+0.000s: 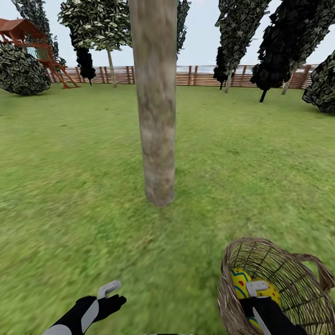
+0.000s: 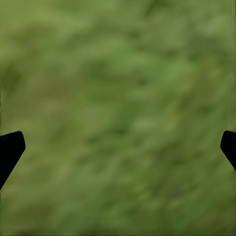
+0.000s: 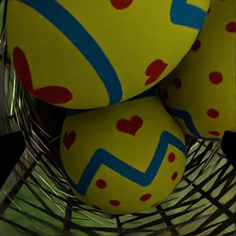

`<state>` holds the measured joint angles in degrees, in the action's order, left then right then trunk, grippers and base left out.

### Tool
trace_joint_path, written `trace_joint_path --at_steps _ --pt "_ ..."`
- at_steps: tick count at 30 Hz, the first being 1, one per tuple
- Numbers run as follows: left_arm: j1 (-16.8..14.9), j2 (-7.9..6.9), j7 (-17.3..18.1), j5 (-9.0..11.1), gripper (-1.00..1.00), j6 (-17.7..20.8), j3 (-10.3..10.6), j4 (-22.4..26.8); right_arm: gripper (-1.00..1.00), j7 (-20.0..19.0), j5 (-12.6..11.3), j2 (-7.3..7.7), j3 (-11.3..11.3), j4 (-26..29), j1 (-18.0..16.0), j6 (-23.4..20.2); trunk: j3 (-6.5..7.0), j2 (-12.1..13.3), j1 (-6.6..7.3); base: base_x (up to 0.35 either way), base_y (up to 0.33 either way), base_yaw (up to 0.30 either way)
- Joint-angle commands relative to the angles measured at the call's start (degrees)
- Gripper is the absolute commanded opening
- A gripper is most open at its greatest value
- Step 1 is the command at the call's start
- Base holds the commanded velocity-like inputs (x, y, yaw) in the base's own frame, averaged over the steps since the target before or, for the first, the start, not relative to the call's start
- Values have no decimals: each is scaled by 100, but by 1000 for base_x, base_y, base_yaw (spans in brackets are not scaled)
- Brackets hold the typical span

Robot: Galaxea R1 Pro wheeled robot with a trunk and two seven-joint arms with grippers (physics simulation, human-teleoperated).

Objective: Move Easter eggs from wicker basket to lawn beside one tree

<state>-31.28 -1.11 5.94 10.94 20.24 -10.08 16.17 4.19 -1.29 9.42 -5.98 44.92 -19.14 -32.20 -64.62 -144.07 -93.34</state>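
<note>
Basket upright near the tree, right gripper reaching in for the eggs.

Nearest, the right gripper [image 1: 257,289] is inside the mouth of the wicker basket [image 1: 298,279], which stands upright on the lawn [image 1: 70,186] with its opening facing up — I judge this makes the reach easier. In the right wrist view all three Easter eggs [image 3: 123,157] lie piled together on the weave, and the dark fingertips [image 3: 10,152] stand wide apart at both sides of them, gripping nothing yet. The left gripper [image 1: 110,292] hangs low over bare grass, its fingers also spread and empty — probably only waiting. Farther on, the thick grey-brown tree [image 1: 156,116] stands near the basket, so each egg needs only a short carry. Behind are the wooden fence [image 1: 195,74] and a red play structure [image 1: 28,42].
</note>
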Motion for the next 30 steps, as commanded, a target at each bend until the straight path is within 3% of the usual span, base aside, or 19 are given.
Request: trace_joint_path --at_steps 1,30 --pt "-1 -1 14 29 100 41 -29 9 100 38 -13 7 -30 8 -2 -32 -28 -4 -1 0 0 0" --pt "-1 6 21 27 100 41 -27 9 100 38 -4 16 -18 8 -2 -32 -670 -42 -76 0 0 0"
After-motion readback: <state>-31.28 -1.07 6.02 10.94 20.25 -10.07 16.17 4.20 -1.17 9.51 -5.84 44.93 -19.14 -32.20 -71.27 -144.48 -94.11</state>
